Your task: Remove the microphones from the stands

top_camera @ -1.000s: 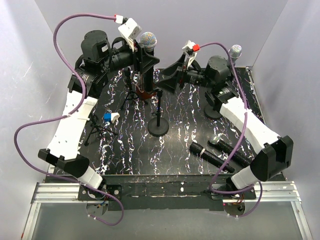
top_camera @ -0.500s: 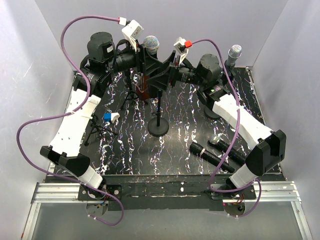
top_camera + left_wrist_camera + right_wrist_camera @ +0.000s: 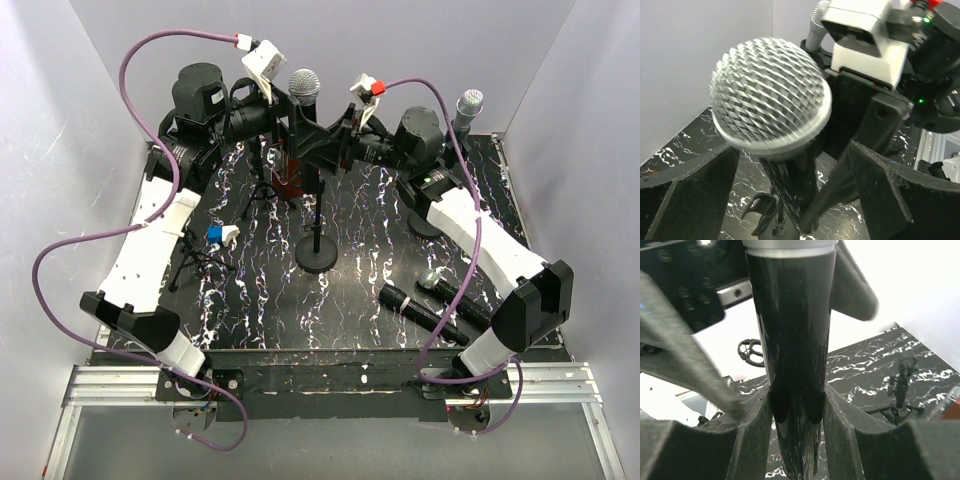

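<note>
Right wrist view shows the microphone point(image 3: 792, 340) clamped by its black body in the right gripper point(image 3: 797, 417), raised near the table's point(image 3: 370, 250) far edge, while the left gripper point(image 3: 790, 172) stands released around its head; it seems clear of the stand clip point(image 3: 762, 212), only set-down left.

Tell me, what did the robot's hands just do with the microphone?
The right gripper swung left and closed on the microphone, pinching its black body. The left gripper, which had been gripping it, opened and let go. The microphone barely moved. The round-base stand and the spare microphones lying on the table stayed put.
</note>
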Controlling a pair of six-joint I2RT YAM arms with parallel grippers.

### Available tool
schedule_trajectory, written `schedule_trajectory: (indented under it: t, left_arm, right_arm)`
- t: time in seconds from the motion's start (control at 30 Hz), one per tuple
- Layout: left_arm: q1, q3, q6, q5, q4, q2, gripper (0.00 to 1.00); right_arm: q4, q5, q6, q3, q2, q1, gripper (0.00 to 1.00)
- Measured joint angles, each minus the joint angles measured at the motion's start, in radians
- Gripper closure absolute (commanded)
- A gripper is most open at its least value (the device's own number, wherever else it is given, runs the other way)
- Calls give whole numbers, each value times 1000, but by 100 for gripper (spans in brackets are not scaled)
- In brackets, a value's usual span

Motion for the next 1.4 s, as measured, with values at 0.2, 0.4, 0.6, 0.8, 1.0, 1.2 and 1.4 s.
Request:
schedule_trajectory:
  t: [0.2, 0.4, 0.6, 0.8, 1.0, 1.2, 1.4]
  left_arm:
    - [-6, 0, 142, 18, -35, -3, 2]
    - [-8, -22, 292, 14, -83, -25, 2]
    - [-8, -38, 390, -12, -100, -34, 2]
    - [-8, -48, 425, -20, -112, -33, 2]
    - [-8, -48, 438, -20, -109, -32, 2]
    - [-8, -48, 443, -20, -108, -26, 3]
    - [-8, -48, 449, -30, -111, -11, 3]
  right_arm:
    - [-88, -3, -56, -42, -49, -141, 75]
    - [-320, -13, -381, -271, -298, -307, 76]
    - [-675, -28, -765, -398, -513, -439, 77]
    - [-944, 73, -1101, -492, -460, -582, 79]
    - [-1038, 225, -1308, -566, -312, -731, 80]
    - [-1038, 356, -1419, -563, -143, -813, 80]
    - [-1094, 456, -1468, -563, 24, -835, 71]
